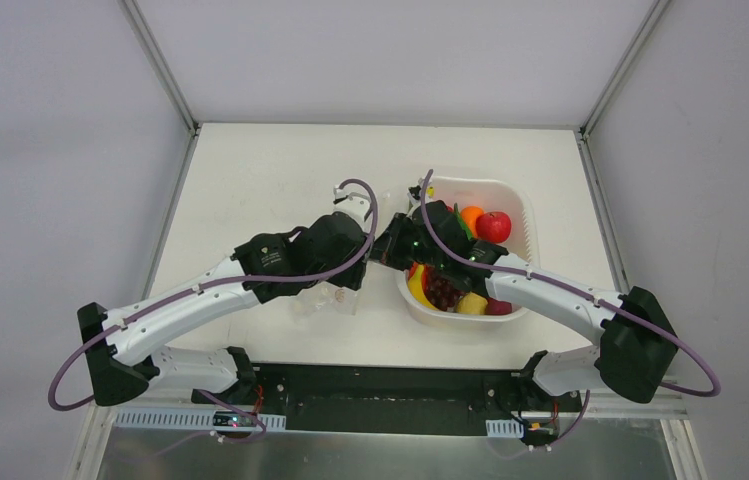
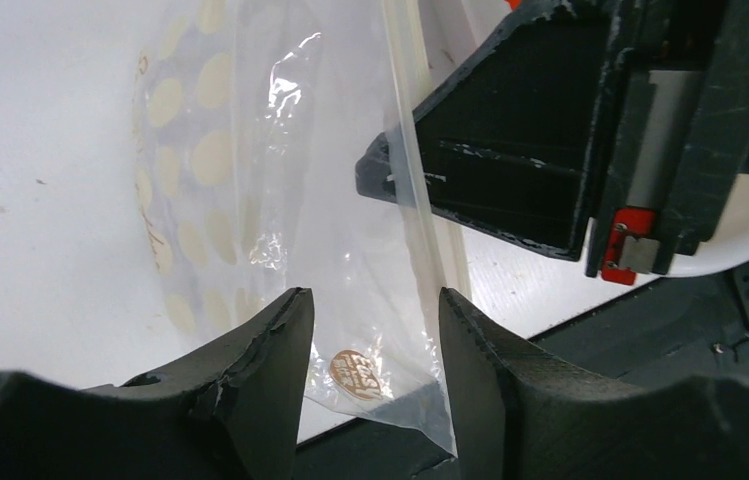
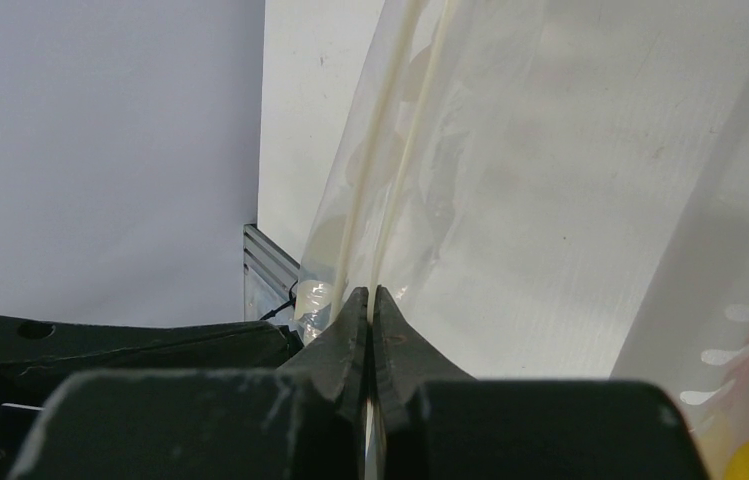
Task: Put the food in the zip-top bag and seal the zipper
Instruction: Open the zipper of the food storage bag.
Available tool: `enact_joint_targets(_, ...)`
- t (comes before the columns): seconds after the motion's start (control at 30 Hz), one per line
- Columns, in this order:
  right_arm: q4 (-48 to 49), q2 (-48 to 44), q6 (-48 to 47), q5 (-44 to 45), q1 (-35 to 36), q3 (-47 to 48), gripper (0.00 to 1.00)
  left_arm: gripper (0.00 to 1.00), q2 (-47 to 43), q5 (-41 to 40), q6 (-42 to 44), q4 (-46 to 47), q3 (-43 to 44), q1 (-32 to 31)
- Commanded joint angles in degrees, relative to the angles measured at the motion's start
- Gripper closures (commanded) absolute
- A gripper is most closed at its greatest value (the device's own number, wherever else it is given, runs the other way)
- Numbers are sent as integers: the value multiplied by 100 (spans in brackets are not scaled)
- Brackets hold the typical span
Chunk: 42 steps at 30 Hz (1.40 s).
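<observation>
The zip-top bag [image 2: 240,170], clear with white dots, hangs upright between the two arms; in the top view the bag [image 1: 327,298] shows just left of the basket. Its zipper [image 2: 420,160] runs down the bag's right edge. My right gripper [image 3: 371,297] is shut on the zipper [image 3: 382,190]. My left gripper [image 2: 372,318] is open, its jaws on either side of the bag's lower corner. The food lies in the white basket [image 1: 520,200]: a red apple [image 1: 494,226], an orange [image 1: 471,214], a yellow piece [image 1: 416,287] and purple grapes [image 1: 442,290].
The basket stands right of the table's middle, and my right arm [image 1: 550,295] crosses over its near side. The black strip at the table's near edge [image 2: 650,330] lies right behind the bag's lower corner. Grey walls close in the table on both sides.
</observation>
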Motion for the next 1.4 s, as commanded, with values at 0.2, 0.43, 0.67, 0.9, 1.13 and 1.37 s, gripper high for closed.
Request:
enact_joint_targets(0.2,232,-159,91,95,3,-30,100,49,164,-99,-113,96,224,-108)
enact_joint_targets(0.43,220,-153,91,81,-40,-56,100,44,-219,204,-188,883,-292,-108)
enact_joint_targets(0.67,229,-233,91,-21,-40,-56,100,50,192,-327,-353,324,-89,-108)
enact_joint_targets(0.9,217,-255,56,-32,-36,-90,100,58,322,-768,-431,40,56,-110)
enact_joint_targets(1.13,82,-222,-80,66,-44,-96,100,58,117,-910,-475,116,-18,-108)
enact_joint_targets(1.37,-31,-200,-232,-159,-38,-38,100,62,198,-1145,-430,2,150,-108)
